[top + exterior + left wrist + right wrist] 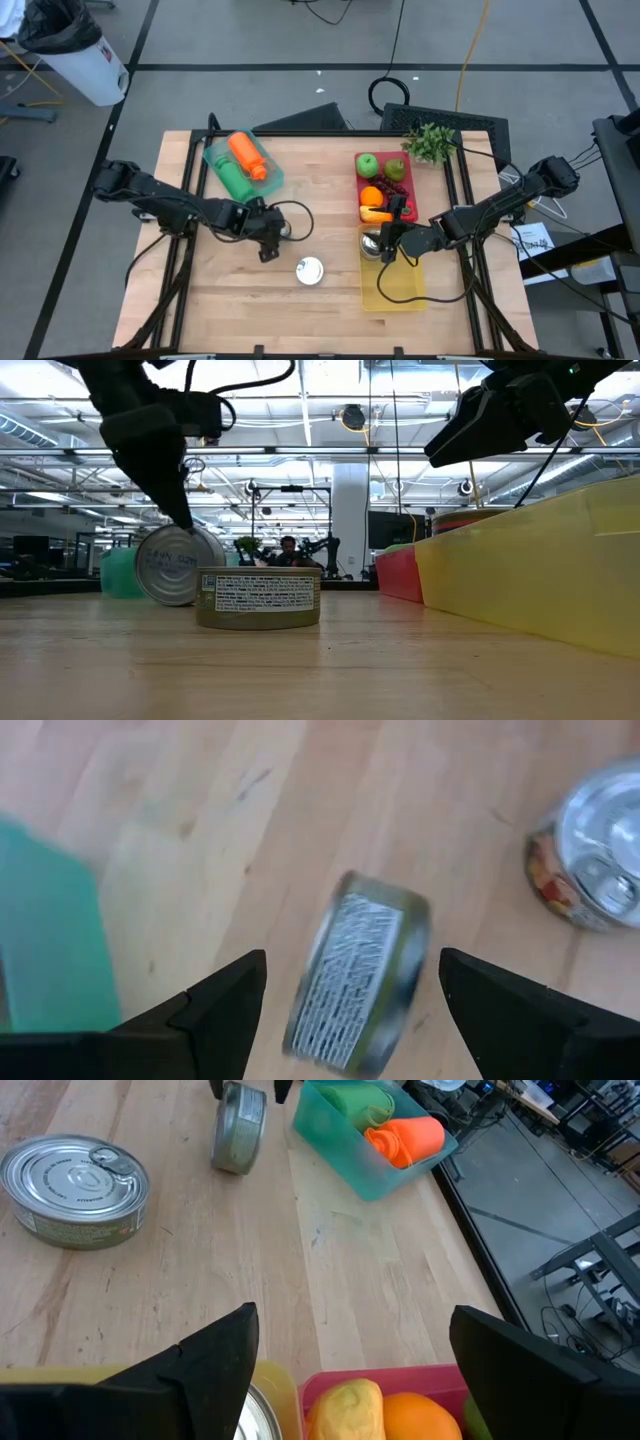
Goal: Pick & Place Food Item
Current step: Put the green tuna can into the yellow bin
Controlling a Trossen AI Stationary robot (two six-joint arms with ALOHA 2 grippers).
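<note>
Two tin cans are on the wooden table. One stands upright (310,270) (258,598) (75,1188). The other stands on its rim (355,975) (180,565) (240,1125). My left gripper (350,1005) (268,238) is open, coming from above with a finger on each side of the can on its rim. My right gripper (350,1370) (392,240) is open and empty. It hovers over the seam between the yellow bin (395,285) and the red bin (410,200). A third can (372,243) lies in the yellow bin. My left gripper stands open astride the can on its rim (355,975). One finger (170,490) reaches down to the can's upper edge in the low view. I cannot tell whether it touches the can.
A green bin (215,160) with an orange item (405,1138) and a green item sits at the far left of the table. The red bin holds a green apple (368,165), an orange (420,1415) and other fruit. A plant (430,142) stands at the far right corner.
</note>
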